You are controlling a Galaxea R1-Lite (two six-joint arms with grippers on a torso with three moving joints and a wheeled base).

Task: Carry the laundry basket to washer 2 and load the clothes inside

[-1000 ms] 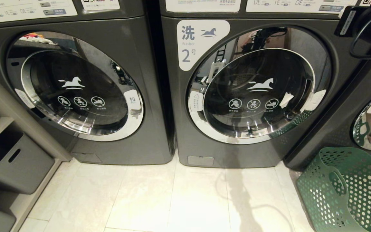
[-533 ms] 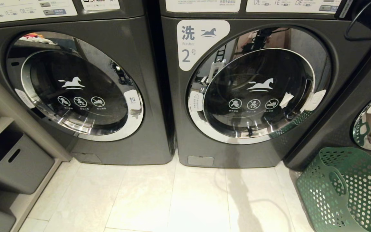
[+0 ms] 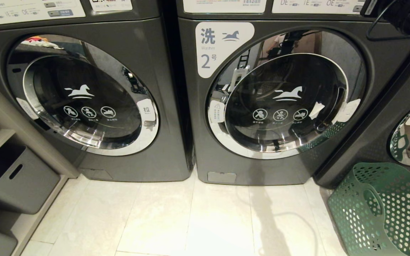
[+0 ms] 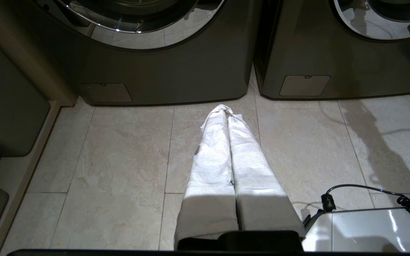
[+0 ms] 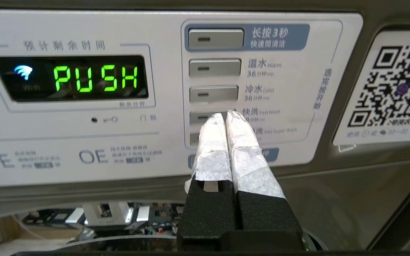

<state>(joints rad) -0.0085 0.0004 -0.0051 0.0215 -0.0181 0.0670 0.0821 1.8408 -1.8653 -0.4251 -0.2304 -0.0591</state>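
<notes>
While washer 2 (image 3: 279, 99) fills the middle of the head view with its round door shut, the basket (image 3: 383, 209) stands on the floor at the lower right, just beside the foot of the next machine and to the right of washer 2's front. Its long axis cannot be judged, since the frame cuts it off, and no clothes are visible through its holes. Only a dark part of the right arm (image 3: 404, 17) enters at the upper right corner, level with the control panels.

Left wrist view: the left gripper (image 4: 222, 110) hangs low over the floor tiles, its wrapped fingers (image 4: 212, 156) pressed together and grasping nothing, pointing at the seam between two washer bases.

Right wrist view: the right gripper (image 5: 224, 115) has its taped fingers (image 5: 242, 142) clenched and empty, tips close against the column of buttons on a panel (image 5: 84, 142) whose display reads PUSH; contact cannot be told.

Judged from this, the basket lies down and to the right of both grippers, nearer the right arm. Only the head view shows it.
</notes>
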